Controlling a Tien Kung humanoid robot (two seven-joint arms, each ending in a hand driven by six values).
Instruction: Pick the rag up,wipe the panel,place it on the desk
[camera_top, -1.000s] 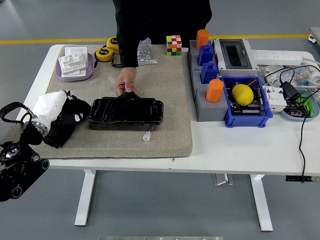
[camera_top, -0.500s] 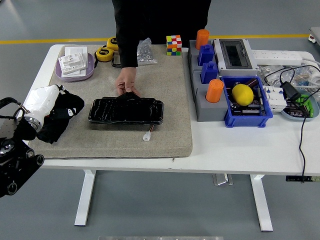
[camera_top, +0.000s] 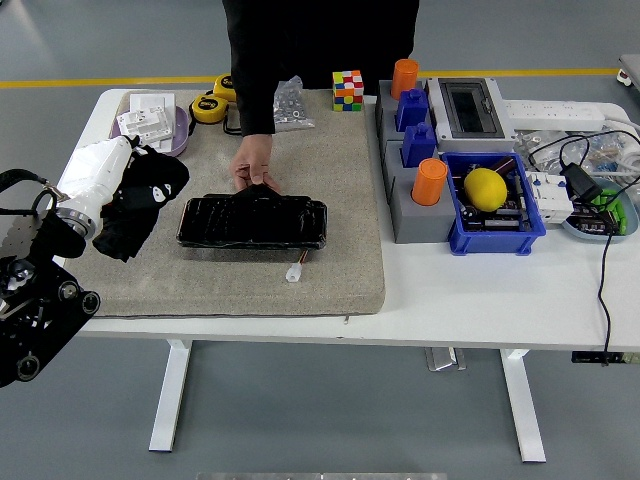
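The black rag (camera_top: 140, 200) hangs from my left hand (camera_top: 105, 170), whose white fingers are shut on it, lifted above the left side of the beige mat (camera_top: 240, 275). The black glossy panel (camera_top: 252, 221) lies flat on the mat, to the right of the rag and apart from it. A person at the far side of the table holds the panel's far edge with one hand (camera_top: 253, 163). My right hand is out of view.
A purple tray (camera_top: 178, 128) with white parts sits just behind my left hand. Yellow tape measures (camera_top: 215, 102), a bag of screws (camera_top: 291, 105) and a colour cube (camera_top: 347, 89) lie at the back. A small white connector (camera_top: 294, 272) lies near the panel. Grey and blue bins (camera_top: 455, 195) stand to the right.
My left hand has lifted the rag off the mat and moved it up and away from me, toward the purple tray. The panel and the person's hand have stayed still.
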